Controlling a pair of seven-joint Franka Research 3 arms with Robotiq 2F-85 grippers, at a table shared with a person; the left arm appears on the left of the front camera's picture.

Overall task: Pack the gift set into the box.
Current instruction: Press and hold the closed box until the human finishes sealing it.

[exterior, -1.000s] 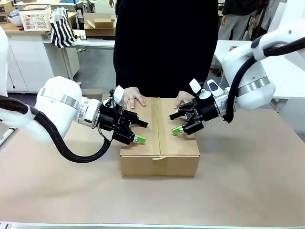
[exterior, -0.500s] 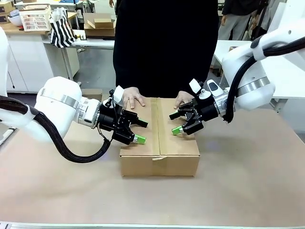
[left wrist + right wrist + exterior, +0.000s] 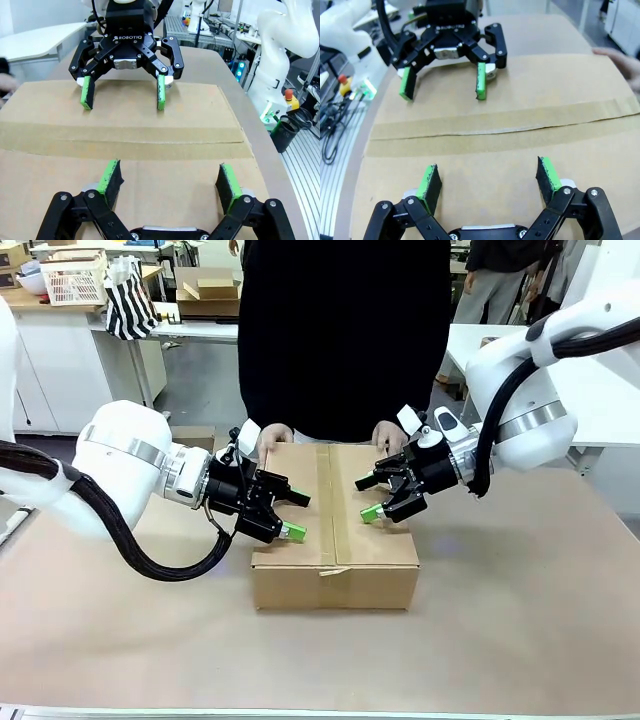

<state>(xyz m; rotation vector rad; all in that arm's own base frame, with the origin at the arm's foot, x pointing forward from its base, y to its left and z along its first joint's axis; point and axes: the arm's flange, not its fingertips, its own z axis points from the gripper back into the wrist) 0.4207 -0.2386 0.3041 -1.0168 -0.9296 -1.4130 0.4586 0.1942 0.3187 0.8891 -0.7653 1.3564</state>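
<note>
The box [image 3: 300, 550] is a large brown carton in the middle of the table, its top flaps down with tape [image 3: 520, 120] along the seam. The gift set is out of view. My left gripper [image 3: 291, 515] hovers open over the box's left half. Facing it, my right gripper [image 3: 371, 498] hovers open over the right half. The left wrist view has the left gripper [image 3: 169, 180] open above the cardboard and the right gripper [image 3: 122, 92] opposite. A person's hands [image 3: 268, 438] rest at the box's far edge.
A person in black [image 3: 345, 340] stands close against the table's far side. Brown table surface [image 3: 520, 620] lies bare around the carton. Behind are a bench with a smaller cardboard box [image 3: 208, 290], a white basket [image 3: 75, 280] and a striped bag [image 3: 130, 300].
The person's hands, which lay flat on the box top, have slid back to its far edge. Neither gripper has moved.
</note>
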